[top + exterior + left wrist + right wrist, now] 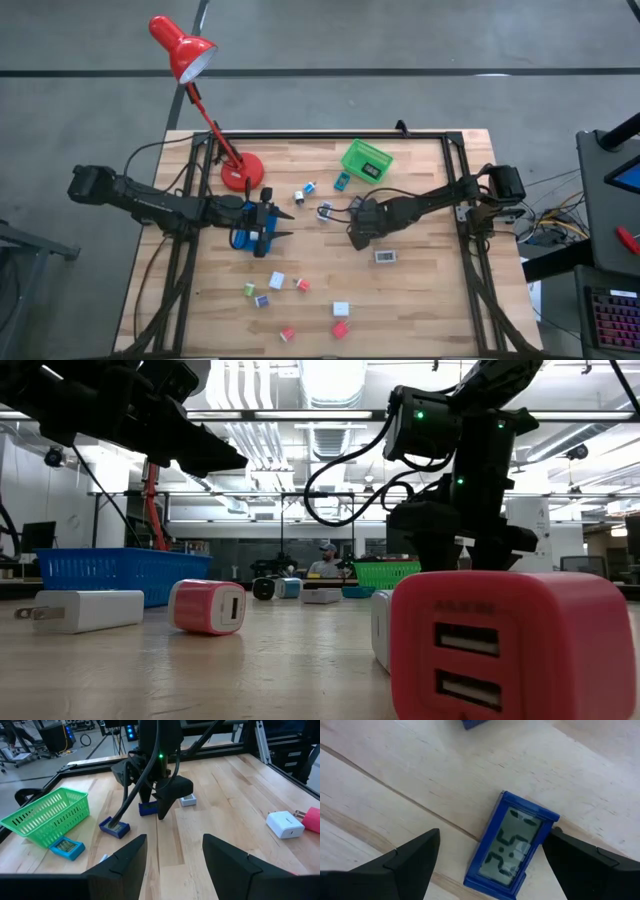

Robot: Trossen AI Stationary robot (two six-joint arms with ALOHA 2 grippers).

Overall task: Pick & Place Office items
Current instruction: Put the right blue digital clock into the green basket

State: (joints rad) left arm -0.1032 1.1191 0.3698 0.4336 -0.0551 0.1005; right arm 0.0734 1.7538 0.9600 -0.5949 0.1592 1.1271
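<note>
A red desk lamp [200,90] stands at the back of the wooden table [420,290]. Its round red base [241,172] sits on the wood, and its shade [182,48] leans out past the table's back edge. A green basket [367,161] sits to the right of the lamp's base, also near the back edge. A blue tray [118,572] is close in front of the lamp's base. Far behind the table, a person [325,563] sits in the room.
</note>
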